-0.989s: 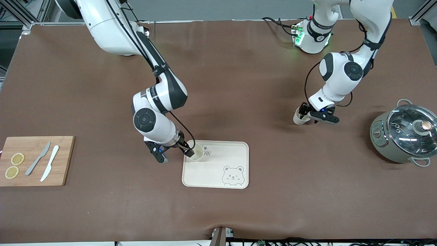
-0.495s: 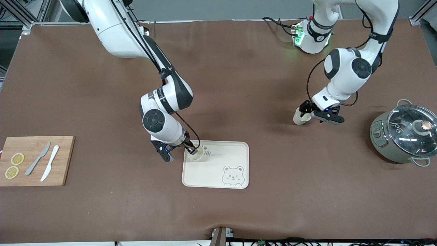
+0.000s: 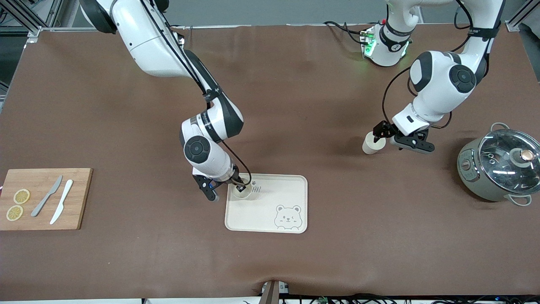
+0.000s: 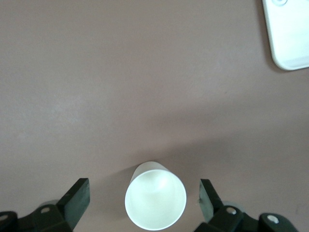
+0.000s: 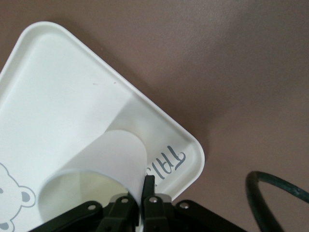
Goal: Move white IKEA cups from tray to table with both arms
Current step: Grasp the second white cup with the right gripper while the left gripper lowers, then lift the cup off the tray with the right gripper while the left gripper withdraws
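**Cups at two stations: one pinched on the tray, one standing free**

Jaws of the right gripper [image 3: 238, 186] are sitting closed on the rim of one white cup [image 3: 241, 190], one finger inside the mouth and one outside, as the right wrist view shows [image 5: 145, 200]. That cup [image 5: 99, 179] is standing in the corner of the bear-print tray [image 3: 291, 185] nearest the right arm's base, beside the grey lettering printed there. The tray is lying on the brown counter [image 3: 126, 261], about midway along it.

Jaws of the left gripper [image 3: 386, 136] are standing wide, well above the second white cup [image 3: 372, 143] and touching neither wall; the left wrist view shows the gap on both sides [image 4: 155, 202]. This cup is standing upright on the bare counter, farther from the front camera than the tray and toward the left arm's end.

A lidded pot [image 3: 500, 164] is sitting at the left arm's end. At the right arm's end, a wooden board [image 3: 80, 198] is carrying two knives [image 3: 55, 202] and lemon slices [image 3: 17, 204].
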`<state>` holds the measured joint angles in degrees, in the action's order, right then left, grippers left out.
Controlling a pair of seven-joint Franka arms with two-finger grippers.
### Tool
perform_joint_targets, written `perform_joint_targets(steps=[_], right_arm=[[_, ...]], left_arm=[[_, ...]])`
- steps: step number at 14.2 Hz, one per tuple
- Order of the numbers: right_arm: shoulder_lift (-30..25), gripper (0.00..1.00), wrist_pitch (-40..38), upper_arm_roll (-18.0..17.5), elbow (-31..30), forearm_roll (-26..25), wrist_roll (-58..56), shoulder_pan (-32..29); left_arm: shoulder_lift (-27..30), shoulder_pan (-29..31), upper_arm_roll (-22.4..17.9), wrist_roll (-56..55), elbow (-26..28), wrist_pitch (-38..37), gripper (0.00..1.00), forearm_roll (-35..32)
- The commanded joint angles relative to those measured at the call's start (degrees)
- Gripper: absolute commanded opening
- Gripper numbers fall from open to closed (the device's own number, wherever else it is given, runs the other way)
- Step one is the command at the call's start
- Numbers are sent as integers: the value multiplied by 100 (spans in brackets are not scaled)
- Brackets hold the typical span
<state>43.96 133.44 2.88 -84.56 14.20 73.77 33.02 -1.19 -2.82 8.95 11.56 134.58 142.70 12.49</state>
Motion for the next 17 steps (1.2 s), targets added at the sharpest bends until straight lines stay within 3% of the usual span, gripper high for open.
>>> perform_joint_targets(steps=[1, 4, 12, 17], right_arm=[[16, 0, -63, 37, 150, 39, 15, -14], [-89, 0, -247, 37, 186, 56, -151, -172], [-836, 0, -2249, 37, 90, 91, -1943, -971], [-1688, 0, -2243, 90, -1271, 4, -4095, -1657]], left_arm=[[-21, 45, 45, -284, -580, -670, 100, 34], [-39, 62, 36, -636, -1257, -1506, 100, -194], [-30, 71, 54, -1428, -2575, -2956, 100, -651], [-21, 71, 54, -1437, -3209, -3783, 100, -993]])
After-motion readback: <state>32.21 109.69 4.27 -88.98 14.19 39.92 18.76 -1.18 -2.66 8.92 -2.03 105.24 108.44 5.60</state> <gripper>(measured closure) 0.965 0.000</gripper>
